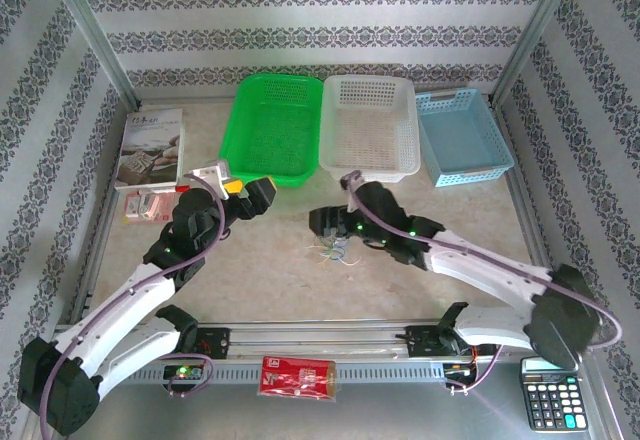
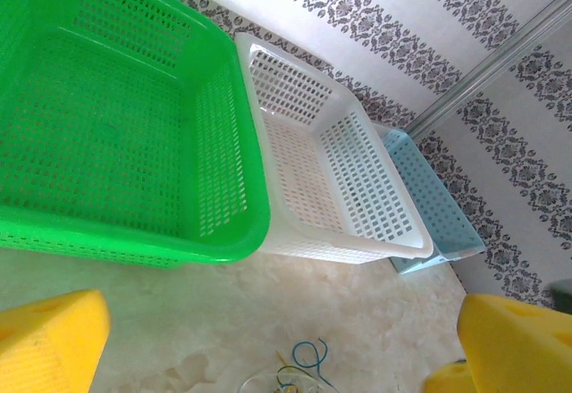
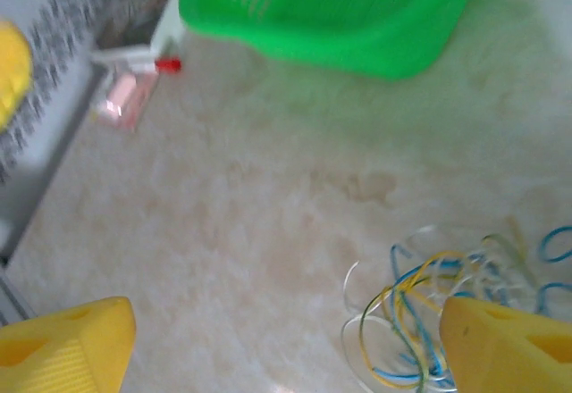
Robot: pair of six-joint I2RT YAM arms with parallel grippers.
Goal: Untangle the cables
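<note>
Mid-table, top view: cables [image 1: 335, 252] heaped in one knot, just on the near side of right gripper [image 1: 322, 224]; left gripper [image 1: 255, 195] off left, jaws wide, empty. Left wrist: knot at near edge, green basket [image 2: 223, 241] beyond. Right wrist: fingers [image 3: 63, 348] spread, nothing grasped, knot beside right finger, seemingly poised to pick.

Top view: cables [image 1: 335, 252] too small for strands to be told apart; book [image 1: 150, 148] cover text unreadable. Left wrist: cables cut off at bottom edge, blue basket [image 2: 433, 201] mostly hidden behind white basket [image 2: 331, 179], green basket [image 2: 116, 125] cropped at left and top. Right wrist: everything blurred; cable loops partly covered by 1 finger [image 3: 505, 348] of right gripper [image 3: 286, 339]; pink item [image 3: 121, 103] not identifiable.
</note>
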